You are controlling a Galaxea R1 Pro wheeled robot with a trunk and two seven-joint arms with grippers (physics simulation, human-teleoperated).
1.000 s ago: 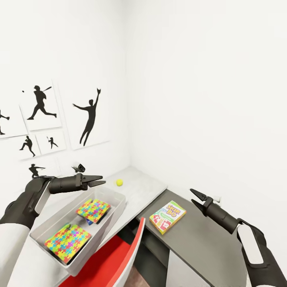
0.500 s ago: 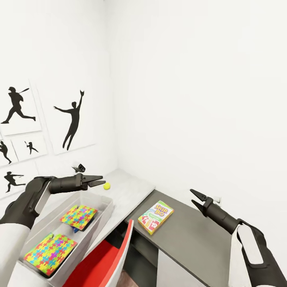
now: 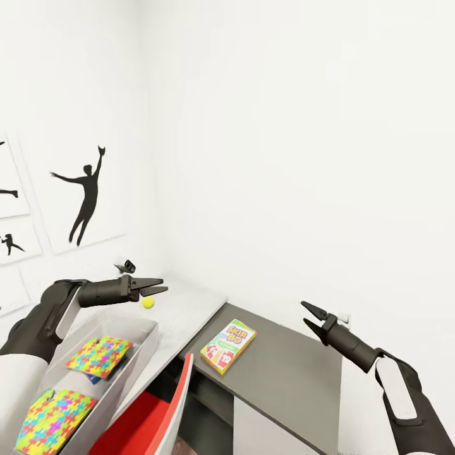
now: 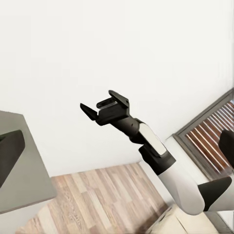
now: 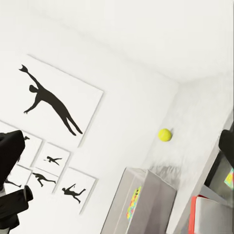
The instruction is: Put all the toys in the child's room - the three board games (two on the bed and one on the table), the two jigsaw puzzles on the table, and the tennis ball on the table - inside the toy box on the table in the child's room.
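Chair back (image 3: 180, 404), red with white edge, sits nearest, low and between the two arms. Toy box (image 3: 136, 354) lies below and slightly behind the left gripper (image 3: 153, 291), on the pale table (image 3: 189, 309). Two jigsaw puzzles lie in it: one (image 3: 50, 420) at the near end, the other (image 3: 99, 355) under the left forearm, resting on a small blue board game (image 3: 93, 378) of which just a corner shows. Left gripper hovers above the box's far end, fingers parted a little, nothing between them. Tennis ball (image 3: 148, 302) sits on the table just below and beyond the left fingertips, not touching them; in the right wrist view the ball (image 5: 165, 134) is beyond the box (image 5: 141, 204). Yellow-green board game (image 3: 228, 345) lies flat on the dark cabinet top (image 3: 291, 379), between the two grippers, nearer the left one, well apart from both. Right gripper (image 3: 309, 316) hangs over the cabinet top to the right of that game, fingers spread, empty; the left wrist view shows it (image 4: 100, 108) spread the same way. White wall beyond carries silhouette prints (image 3: 82, 196) past the left gripper
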